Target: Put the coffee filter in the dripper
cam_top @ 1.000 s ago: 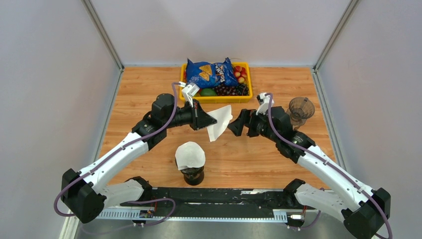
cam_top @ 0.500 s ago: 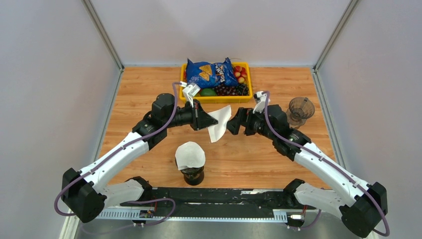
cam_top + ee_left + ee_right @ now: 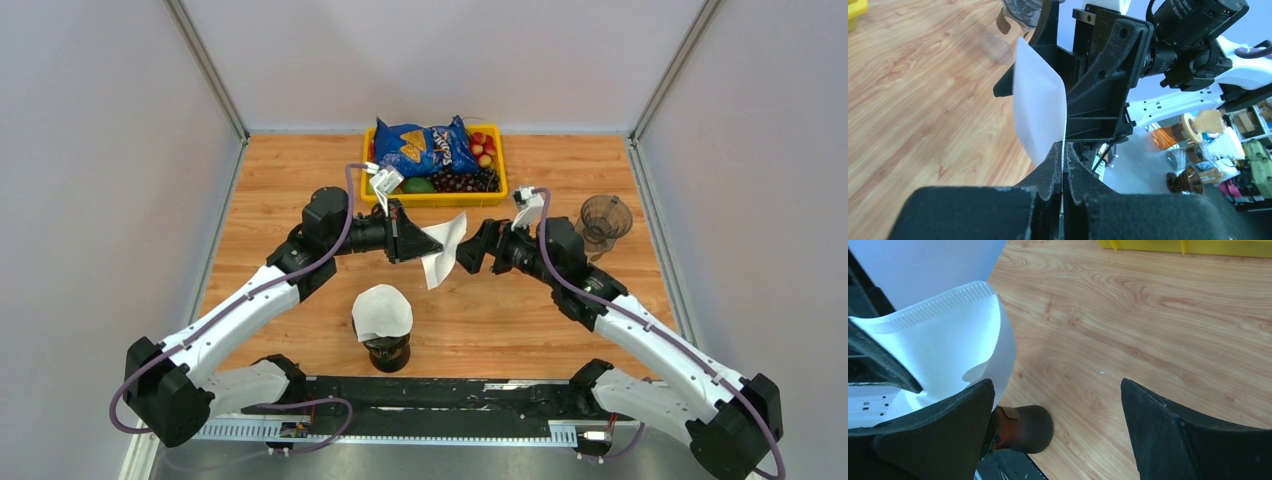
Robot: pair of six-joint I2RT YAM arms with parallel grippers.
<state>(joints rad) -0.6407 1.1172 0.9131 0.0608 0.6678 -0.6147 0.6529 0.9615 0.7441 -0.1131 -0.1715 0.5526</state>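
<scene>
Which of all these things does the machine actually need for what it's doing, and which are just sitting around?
In use: paper filter, held in the left pincer; open right pincer beside it; dripper.

Lying about: yellow tray, chip bag, fruit, spare filter on a black stand.

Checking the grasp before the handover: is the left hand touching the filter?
Touching. The left wrist view shows the left hand pinched shut on the filter, at its lower edge.

White coffee filter (image 3: 443,252), yellow tray (image 3: 438,199) — blue chip bag (image 3: 425,147), wood-grain table (image 3: 500,320)
</scene>
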